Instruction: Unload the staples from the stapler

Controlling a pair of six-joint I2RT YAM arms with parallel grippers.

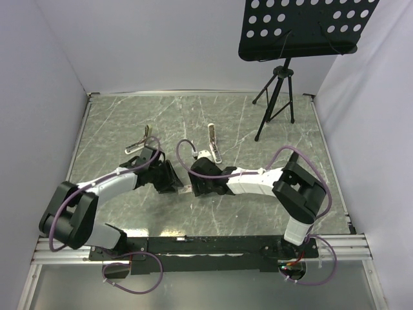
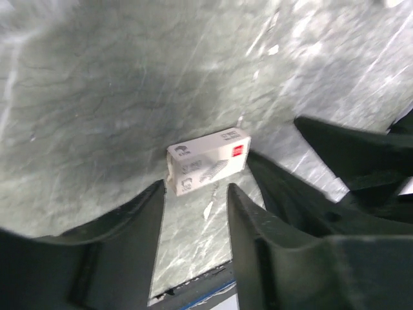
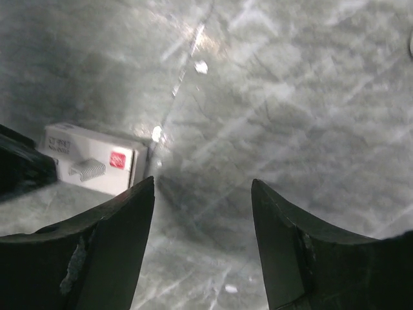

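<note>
A cream-white stapler bar [image 1: 213,144] lies on the marble table behind my right gripper. A second opened piece with silvery hinged arms [image 1: 137,144] lies behind my left gripper. No loose staples show. A small white staple box with a red logo [image 2: 208,160] lies flat on the table between my grippers; it also shows in the right wrist view [image 3: 90,159]. My left gripper [image 2: 195,188] is open and empty, low over the table, its tips just short of the box. My right gripper [image 3: 203,184] is open and empty, with the box beside its left finger.
A black music stand on a tripod [image 1: 277,97] stands at the back right. White walls close the table on three sides. The two grippers [image 1: 173,183] [image 1: 197,187] face each other closely at the table's middle. The table's near edge [image 2: 193,284] runs well clear of my left fingers.
</note>
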